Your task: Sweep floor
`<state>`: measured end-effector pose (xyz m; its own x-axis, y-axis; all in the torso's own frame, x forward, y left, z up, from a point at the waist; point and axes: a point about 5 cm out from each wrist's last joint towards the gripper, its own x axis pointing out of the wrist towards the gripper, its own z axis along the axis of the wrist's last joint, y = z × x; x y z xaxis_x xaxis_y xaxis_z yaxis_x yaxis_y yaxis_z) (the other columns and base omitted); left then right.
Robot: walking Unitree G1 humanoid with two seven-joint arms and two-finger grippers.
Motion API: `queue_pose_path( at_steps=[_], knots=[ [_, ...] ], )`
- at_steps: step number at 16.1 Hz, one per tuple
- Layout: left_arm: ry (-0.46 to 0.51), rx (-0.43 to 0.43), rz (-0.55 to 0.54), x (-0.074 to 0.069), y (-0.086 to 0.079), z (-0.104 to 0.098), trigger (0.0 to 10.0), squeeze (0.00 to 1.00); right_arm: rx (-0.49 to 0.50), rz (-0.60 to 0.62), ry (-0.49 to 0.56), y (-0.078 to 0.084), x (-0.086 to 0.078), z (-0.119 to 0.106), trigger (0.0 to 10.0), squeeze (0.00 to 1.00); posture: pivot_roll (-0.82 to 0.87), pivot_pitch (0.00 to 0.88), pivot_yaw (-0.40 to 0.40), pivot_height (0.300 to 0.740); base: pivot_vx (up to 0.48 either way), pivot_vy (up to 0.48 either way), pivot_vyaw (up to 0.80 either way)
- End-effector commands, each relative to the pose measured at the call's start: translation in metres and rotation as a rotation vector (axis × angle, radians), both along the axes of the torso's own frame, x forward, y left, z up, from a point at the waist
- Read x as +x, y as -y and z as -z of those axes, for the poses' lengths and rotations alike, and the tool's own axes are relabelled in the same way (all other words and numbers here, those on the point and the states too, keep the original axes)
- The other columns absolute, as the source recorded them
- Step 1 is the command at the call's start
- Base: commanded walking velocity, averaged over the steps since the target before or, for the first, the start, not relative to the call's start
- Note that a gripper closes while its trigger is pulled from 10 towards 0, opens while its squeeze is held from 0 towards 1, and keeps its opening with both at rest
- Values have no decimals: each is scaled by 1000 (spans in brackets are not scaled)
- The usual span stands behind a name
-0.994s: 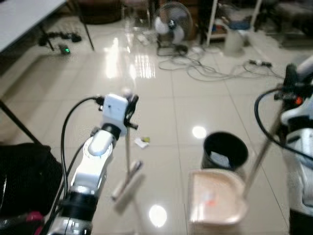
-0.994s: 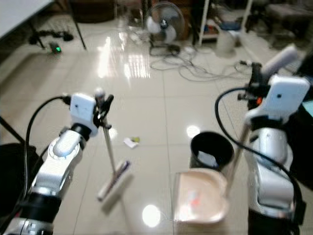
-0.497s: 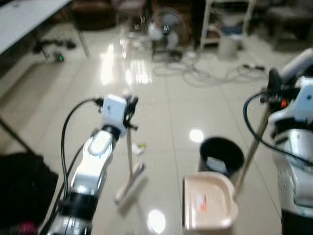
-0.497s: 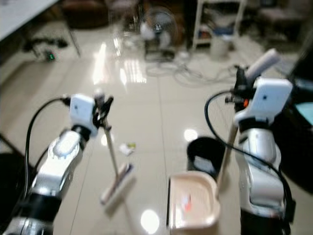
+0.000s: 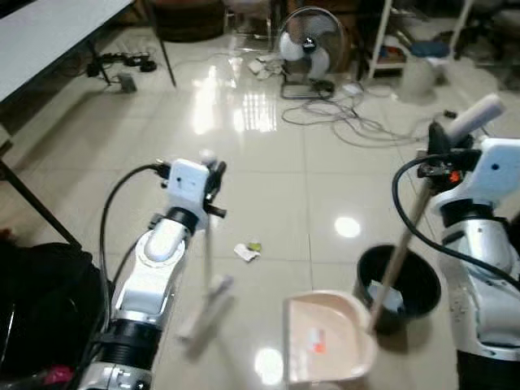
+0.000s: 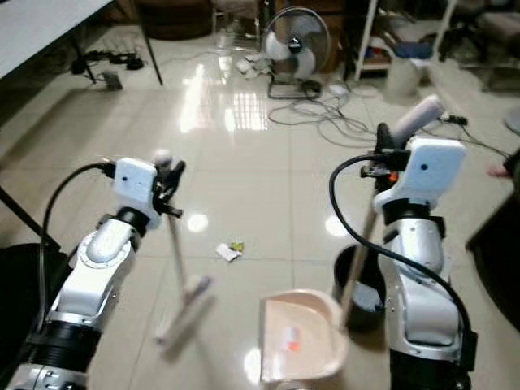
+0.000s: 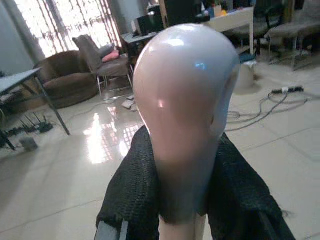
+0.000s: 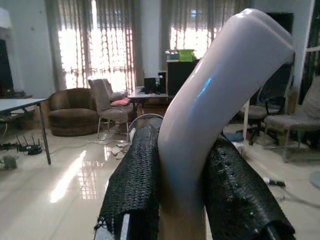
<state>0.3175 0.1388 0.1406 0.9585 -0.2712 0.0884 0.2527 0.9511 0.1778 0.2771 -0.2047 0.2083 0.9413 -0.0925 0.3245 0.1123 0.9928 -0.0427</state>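
Broom (image 5: pixel 206 268) head is now swung nearer the dustpan (image 5: pixel 325 345); both handles are clamped in closed jaws

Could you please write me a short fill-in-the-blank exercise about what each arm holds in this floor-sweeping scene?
1. The left tool is clamped on the handle of the pale long-handled ____.
2. The right tool grips the handle of the beige plastic ____.
3. The small crumpled scrap of litter lies on the glossy tiled ____.
4. Beside the beige pan stands a round ____ bin.

Missing words: broom; dustpan; floor; black
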Motion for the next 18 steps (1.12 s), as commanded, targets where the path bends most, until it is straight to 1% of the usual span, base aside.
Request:
queue_pose_path(
  at_steps=[1,5,8,11,18],
  knots=[
    [47,28,-12,0,-8,-10,10000,0,7,-38,36,-9,-1,-6,10000,0,-123,41,35,740,412,0,0],
    [48,29,-8,0,-7,-10,10000,0,10,-31,31,-8,-2,-3,10000,0,-122,31,42,740,416,0,0],
    [52,34,0,2,-6,-12,10000,0,63,-5,23,-4,-3,1,10000,0,-125,22,48,740,415,0,0],
    [55,42,5,2,-7,-12,10000,0,68,-7,18,-5,-3,3,10000,0,-126,19,48,740,415,0,-669],
    [53,50,8,1,-8,-11,10000,0,55,-10,22,-7,-3,4,10000,0,-124,25,57,740,415,0,0]
  ],
)
